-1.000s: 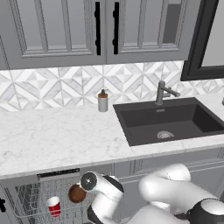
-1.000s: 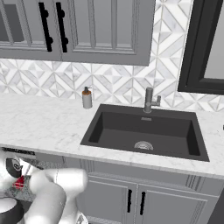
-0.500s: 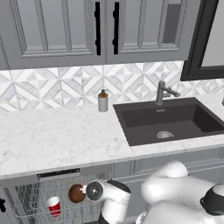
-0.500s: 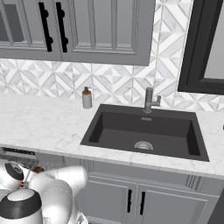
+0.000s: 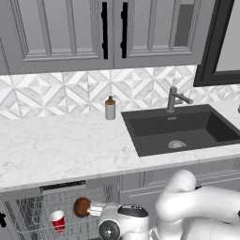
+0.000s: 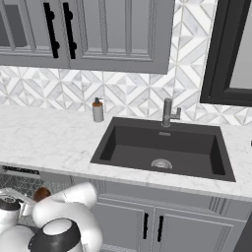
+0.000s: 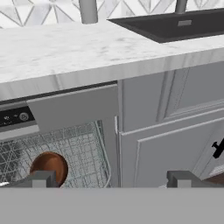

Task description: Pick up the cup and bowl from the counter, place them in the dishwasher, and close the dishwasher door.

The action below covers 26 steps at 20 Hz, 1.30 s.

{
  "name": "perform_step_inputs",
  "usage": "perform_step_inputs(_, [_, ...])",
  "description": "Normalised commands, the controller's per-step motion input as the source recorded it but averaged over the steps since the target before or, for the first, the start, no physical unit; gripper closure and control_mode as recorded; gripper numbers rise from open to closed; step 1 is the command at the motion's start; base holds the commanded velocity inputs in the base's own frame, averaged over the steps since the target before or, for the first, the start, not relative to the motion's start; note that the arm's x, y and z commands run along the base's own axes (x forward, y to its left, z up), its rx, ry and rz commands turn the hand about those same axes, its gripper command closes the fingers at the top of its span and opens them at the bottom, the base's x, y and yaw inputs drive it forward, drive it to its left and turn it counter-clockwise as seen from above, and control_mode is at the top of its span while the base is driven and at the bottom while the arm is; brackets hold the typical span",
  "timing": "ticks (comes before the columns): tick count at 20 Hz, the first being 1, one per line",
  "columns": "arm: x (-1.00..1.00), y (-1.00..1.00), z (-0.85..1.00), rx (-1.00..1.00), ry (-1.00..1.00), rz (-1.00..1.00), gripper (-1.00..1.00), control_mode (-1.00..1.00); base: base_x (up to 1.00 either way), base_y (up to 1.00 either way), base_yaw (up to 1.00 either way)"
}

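Observation:
The dishwasher [image 5: 61, 187] stands open under the counter [image 5: 56, 150], its wire rack [image 5: 33, 211] pulled out. In the rack the red cup [image 5: 57, 220] stands upright, and the dark-brown bowl [image 5: 82, 206] lies just right of it, tipped on its side. In the hand view my gripper [image 7: 111, 179] is open and holds nothing. It is low in front of the dishwasher, with the bowl [image 7: 49, 167] just behind its left fingertip [image 7: 41, 179]. The bowl [image 6: 42, 193] also peeks out behind my arm in the right base view. The dishwasher door is out of view.
A grey soap dispenser [image 5: 110, 108] stands on the counter by the backsplash. The black sink [image 5: 180, 131] with its faucet [image 5: 174, 98] lies to the right. Grey cabinet doors [image 7: 175, 131] with a black handle [image 7: 217, 148] flank the dishwasher's right side. My white arm [image 5: 197, 211] takes up the lower right.
My arm has folded lower and drawn back a little from the rack. The cup and the bowl have stayed in place. The gripper remains open.

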Motion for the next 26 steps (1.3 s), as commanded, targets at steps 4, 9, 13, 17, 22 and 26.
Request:
perform_step_inputs(4, [-0.18,0.0,0.13,0.03,-0.07,0.0,-1.0,-1.0,0.0,0.0,0.0])
perform_step_inputs(9, [-0.15,0.0,0.0,0.0,0.0,0.0,-1.0,-1.0,0.0,0.0,0.0])
perform_step_inputs(13, [-0.39,0.0,0.0,0.0,-0.03,0.0,-1.0,-1.0,0.0,0.0,0.0])
perform_step_inputs(17, [-0.68,0.13,0.03,0.0,-0.2,0.02,-1.0,-1.0,0.0,0.0,0.0])
perform_step_inputs(22, [-0.73,0.34,0.0,0.0,-0.19,0.05,-1.0,-1.0,0.0,0.0,0.0])
perform_step_inputs(26, [-0.65,0.64,-0.11,0.0,-0.11,0.09,-1.0,-1.0,0.0,0.0,0.0])
